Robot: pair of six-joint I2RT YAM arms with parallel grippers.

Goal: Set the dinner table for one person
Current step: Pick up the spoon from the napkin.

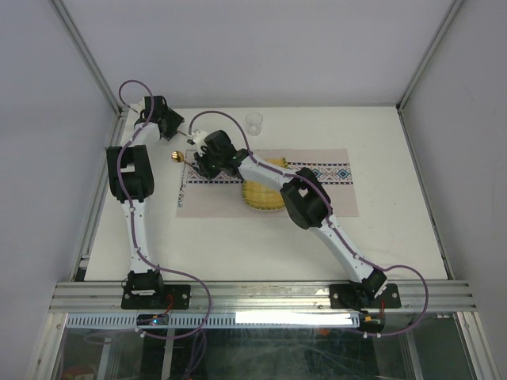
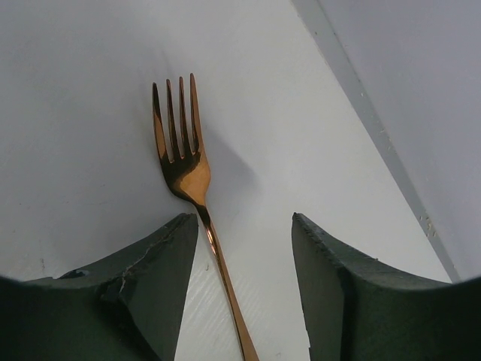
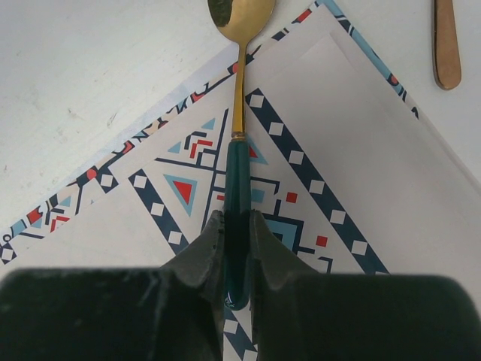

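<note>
The setting looks about half done: on the dinner table (image 1: 380, 158) a yellow plate (image 1: 261, 198) sits on the placemat (image 1: 317, 202), with a clear cup (image 1: 253, 121) on bare tabletop at the plate's 12 o'clock. The right gripper (image 3: 237, 226) is clamped on the teal handle of the spoon (image 3: 239, 113) at the plate's 9 o'clock, so that placing seems unfinished. The left gripper (image 2: 244, 226), fingers apart, straddles the fork (image 2: 188, 173) lying toward the table's 10 o'clock corner, not yet gripped.

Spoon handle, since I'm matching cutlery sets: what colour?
Dark teal-green spoon handle, clearest in right wrist view.
</note>
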